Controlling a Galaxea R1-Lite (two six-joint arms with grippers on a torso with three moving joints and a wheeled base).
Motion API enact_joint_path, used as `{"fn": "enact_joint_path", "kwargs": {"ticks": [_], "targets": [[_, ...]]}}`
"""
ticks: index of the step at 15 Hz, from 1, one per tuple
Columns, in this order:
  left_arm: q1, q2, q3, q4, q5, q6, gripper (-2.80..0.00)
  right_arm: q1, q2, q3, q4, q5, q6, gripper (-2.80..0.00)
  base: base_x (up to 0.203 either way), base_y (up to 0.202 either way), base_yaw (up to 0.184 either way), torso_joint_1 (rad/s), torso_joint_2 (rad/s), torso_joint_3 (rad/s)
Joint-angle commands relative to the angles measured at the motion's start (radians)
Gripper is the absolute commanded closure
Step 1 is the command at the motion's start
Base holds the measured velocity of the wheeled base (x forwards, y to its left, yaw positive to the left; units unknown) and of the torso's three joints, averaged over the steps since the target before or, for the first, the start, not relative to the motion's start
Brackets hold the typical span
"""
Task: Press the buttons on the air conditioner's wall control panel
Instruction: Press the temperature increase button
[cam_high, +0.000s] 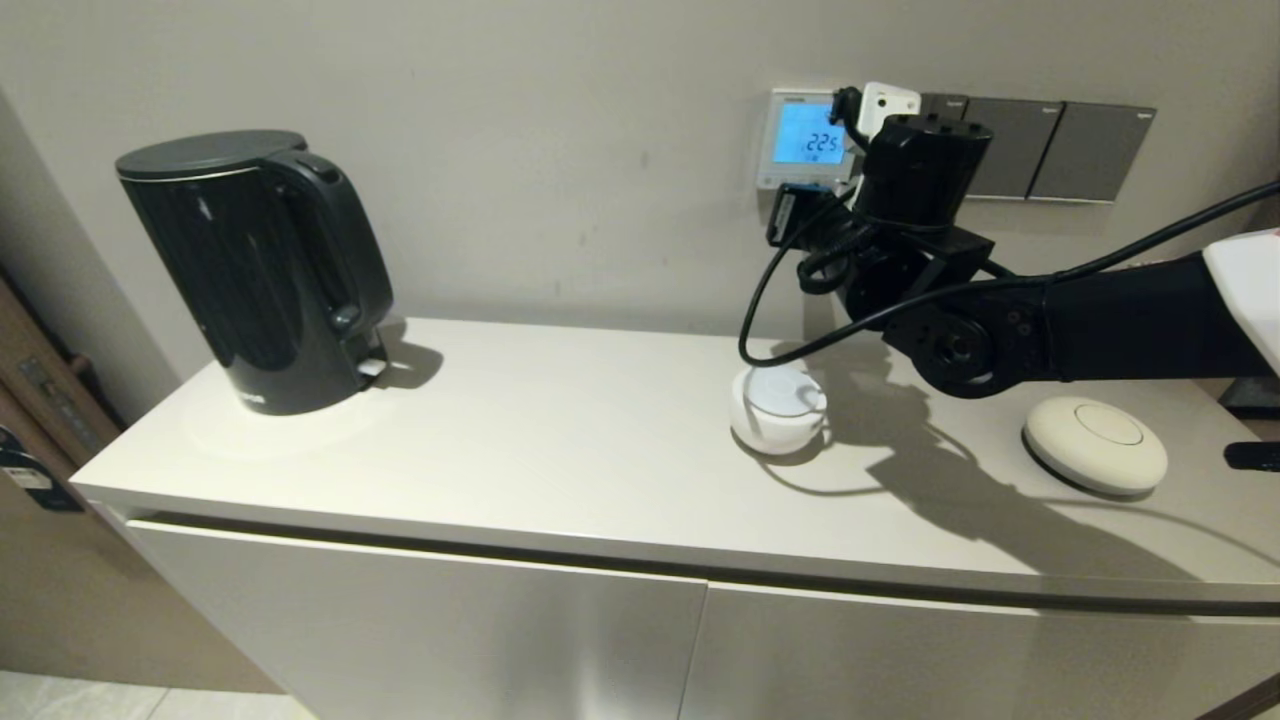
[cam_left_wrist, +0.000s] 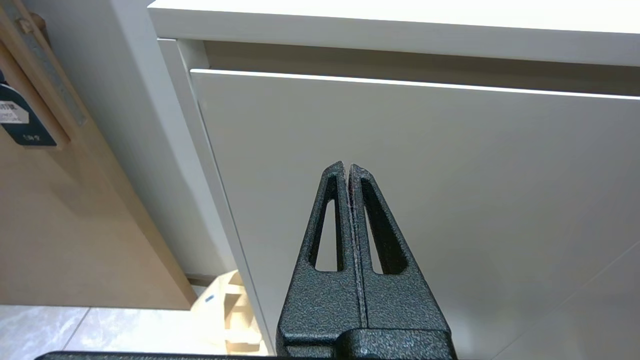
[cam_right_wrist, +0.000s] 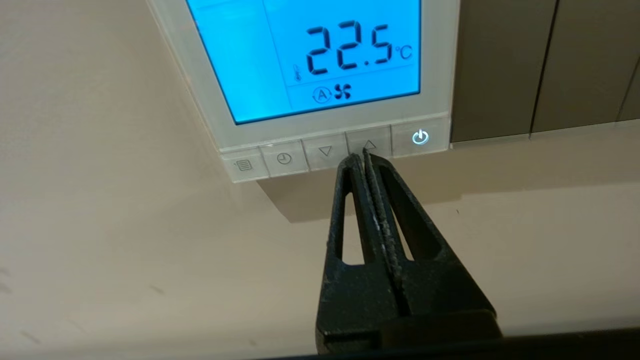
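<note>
In the head view, the right arm reaches up to the air conditioner's wall control panel (cam_high: 800, 140) on the wall, above the counter (cam_high: 560, 440) (a black kettle (cam_high: 255, 270) stands far left). In the left wrist view, the left gripper (cam_left_wrist: 347, 167) hangs before a cabinet door (cam_left_wrist: 450, 200), jaws closed, holding nothing. In the right wrist view, the right gripper (cam_right_wrist: 361, 157), jaws pressed together and empty, has its tips at the up-arrow among the buttons (cam_right_wrist: 332, 150), under the blue screen showing 22.5.
</note>
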Motion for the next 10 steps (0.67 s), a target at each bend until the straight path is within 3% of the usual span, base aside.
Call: {"fn": "enact_joint_path", "kwargs": {"ticks": [1,10], "targets": [[0.0,0.0,0.0,0.0,0.0,0.0,0.0,0.005,0.003,0.006,-0.003,-0.003,0.001,0.0,0.0,0.0,0.0,0.0,0.0,0.0],[0.0,0.0,0.0,0.0,0.001,0.0,0.0,0.005,0.0,0.0,-0.006,-0.003,0.001,0.0,0.0,0.0,0.0,0.0,0.0,0.0]]}}
